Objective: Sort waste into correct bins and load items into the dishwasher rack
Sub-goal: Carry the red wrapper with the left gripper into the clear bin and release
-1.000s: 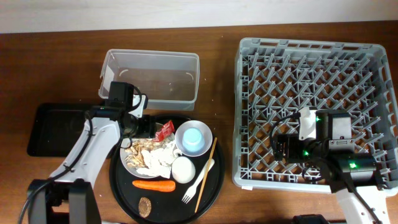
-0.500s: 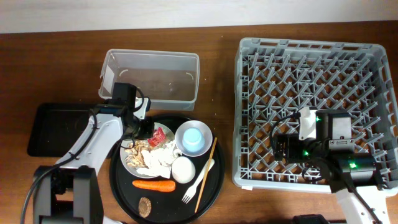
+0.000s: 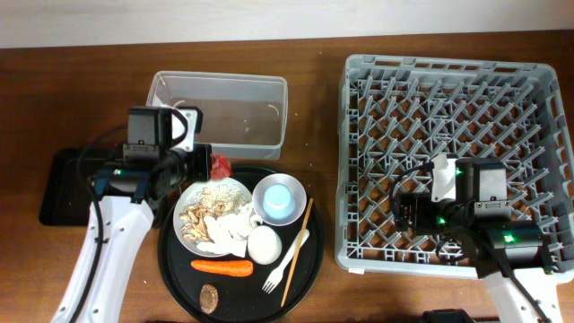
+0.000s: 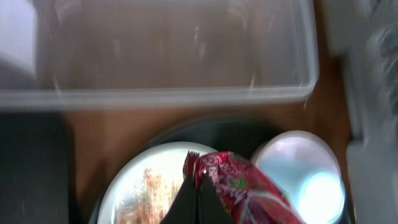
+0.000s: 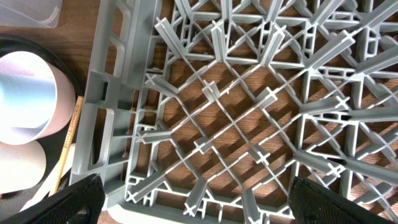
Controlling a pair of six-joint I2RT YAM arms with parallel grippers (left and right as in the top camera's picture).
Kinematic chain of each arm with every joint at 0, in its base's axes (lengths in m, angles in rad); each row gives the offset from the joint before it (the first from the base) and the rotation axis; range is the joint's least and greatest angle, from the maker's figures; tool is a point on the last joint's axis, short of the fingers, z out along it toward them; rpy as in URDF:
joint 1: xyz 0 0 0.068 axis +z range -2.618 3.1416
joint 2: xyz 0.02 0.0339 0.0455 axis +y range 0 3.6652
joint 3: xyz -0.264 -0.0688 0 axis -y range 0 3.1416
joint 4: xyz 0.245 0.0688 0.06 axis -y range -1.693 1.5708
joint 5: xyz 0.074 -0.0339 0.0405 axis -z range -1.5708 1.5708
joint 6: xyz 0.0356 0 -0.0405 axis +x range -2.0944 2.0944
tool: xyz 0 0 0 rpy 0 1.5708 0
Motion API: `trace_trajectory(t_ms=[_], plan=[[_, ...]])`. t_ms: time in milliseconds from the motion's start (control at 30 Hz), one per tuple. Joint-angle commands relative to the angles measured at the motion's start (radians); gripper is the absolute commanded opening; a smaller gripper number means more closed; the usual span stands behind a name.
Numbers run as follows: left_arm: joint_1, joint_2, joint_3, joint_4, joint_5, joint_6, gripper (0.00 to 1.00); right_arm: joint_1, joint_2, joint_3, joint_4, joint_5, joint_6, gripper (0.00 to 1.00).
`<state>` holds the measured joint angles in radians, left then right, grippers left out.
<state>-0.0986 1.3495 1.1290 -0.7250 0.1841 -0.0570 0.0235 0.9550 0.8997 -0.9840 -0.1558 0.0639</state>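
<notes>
left gripper point(image 4: 199, 200): clamped on red wrapper point(image 4: 235, 184);
clear tub point(image 3: 235, 121): 12 o'clock of wrapper, near; left arm nearer;
right gripper point(image 5: 199, 202): jaws apart, over rack point(image 3: 538, 81)

Three cameras, all looking down: one fixed over the whole scene, two riding close on the wrists.

The overhead camera faces straight down on the brown wooden table point(image 3: 316, 126), with the large square grey plastic rack point(image 3: 453, 108) on the right and the clear plastic rectangular tub point(image 3: 220, 81) at top left of centre. The left wrist camera hangs close and blurred over that tub's near wall and the pale pink round bowl point(image 4: 281, 148). The right wrist camera looks down on the rack's near-left corner and catches the same bowl at its left edge. Both wrist patches lie inside the overhead view.
</notes>
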Motion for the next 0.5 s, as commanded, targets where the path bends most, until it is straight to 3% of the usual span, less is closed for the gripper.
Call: trace_trajectory(t_ms=[0,267,433,467], plan=[[0.001,0.013,0.013,0.163,0.010,0.000,0.01,0.009,0.002,0.021,0.000,0.009,0.005,0.98],[0.000,0.291,0.013,0.644,0.007,-0.007,0.01,0.009,0.002,0.021,-0.001,0.009,0.005,0.98],[0.000,0.388,0.013,0.736,0.007,-0.007,0.01,0.009,0.002,0.021,-0.005,0.009,0.005,0.98],[0.000,0.398,0.013,0.741,0.007,-0.007,0.18,0.009,0.002,0.021,-0.005,0.009,0.005,0.98]])
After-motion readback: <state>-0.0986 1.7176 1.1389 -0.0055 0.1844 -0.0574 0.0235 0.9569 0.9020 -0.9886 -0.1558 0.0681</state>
